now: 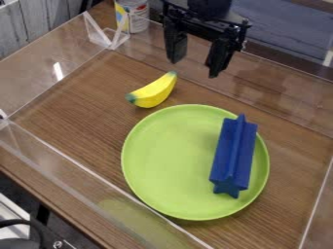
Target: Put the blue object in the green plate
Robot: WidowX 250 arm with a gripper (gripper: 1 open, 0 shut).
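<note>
One dark-blue ridged blue object (236,156) lies in the green plate (163,160), clear of the gripper (193,55). Its jaws gape wide, holding nothing.

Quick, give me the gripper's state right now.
Gripper: open, fingers apart, holding nothing. It hangs above the table behind the banana; the blue object lies on the green plate.

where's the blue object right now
In the camera view the blue object lies on the right side of the green plate, well clear of the banana and the open gripper.
</note>
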